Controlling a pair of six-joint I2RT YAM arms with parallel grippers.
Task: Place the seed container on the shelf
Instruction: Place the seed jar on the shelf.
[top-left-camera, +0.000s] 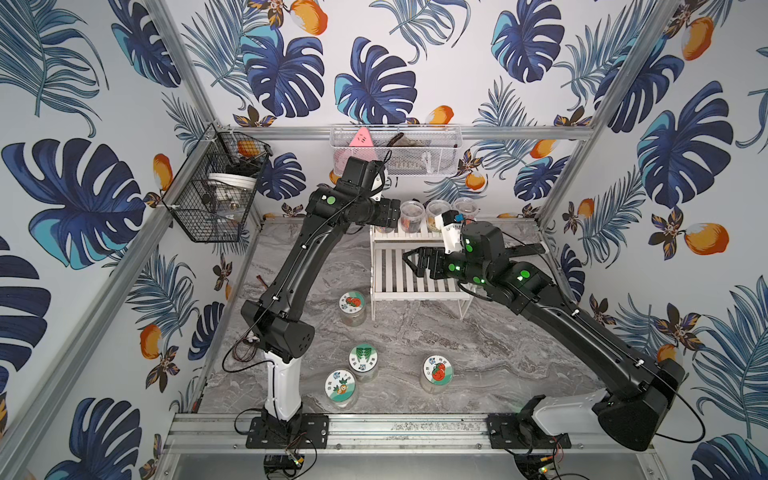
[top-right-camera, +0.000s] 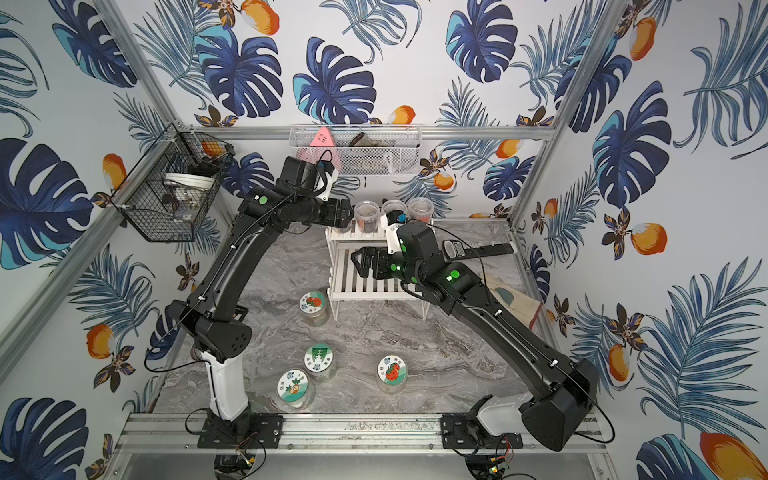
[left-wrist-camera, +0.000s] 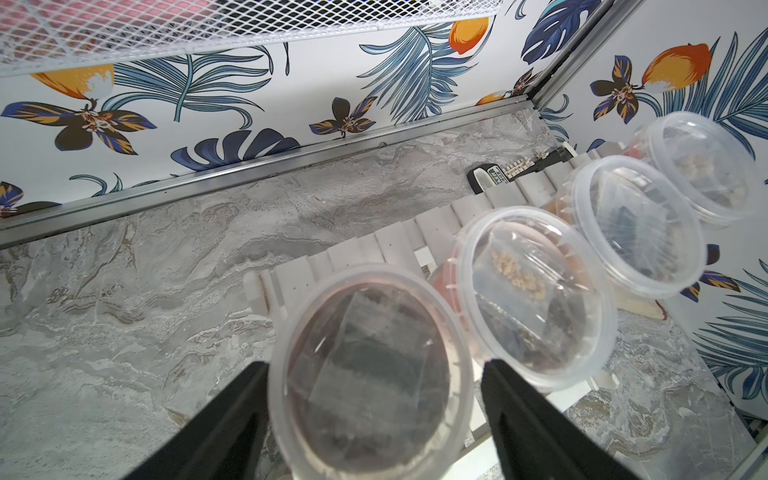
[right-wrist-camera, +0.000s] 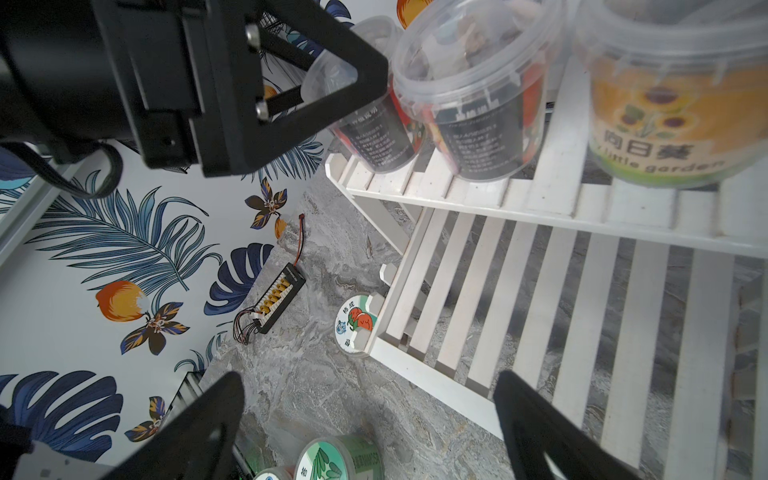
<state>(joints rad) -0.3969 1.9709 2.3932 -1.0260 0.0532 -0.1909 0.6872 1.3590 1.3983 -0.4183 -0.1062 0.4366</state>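
We are showing the seed container, a clear lidded tub, sitting on the upper tier of the shelf, at the end nearest the left arm, just beside a row of three similar tubs. The left hand is reaching over it with one finger on either side of its lid; we cannot tell whether the fingers are pressing on the rim or standing just clear of it. The right hand is hovering over the lower tier with its fingers spread wide and nothing between them. Four jars with printed lids are standing on the table in front of the shelf, one of them just beside its front corner.
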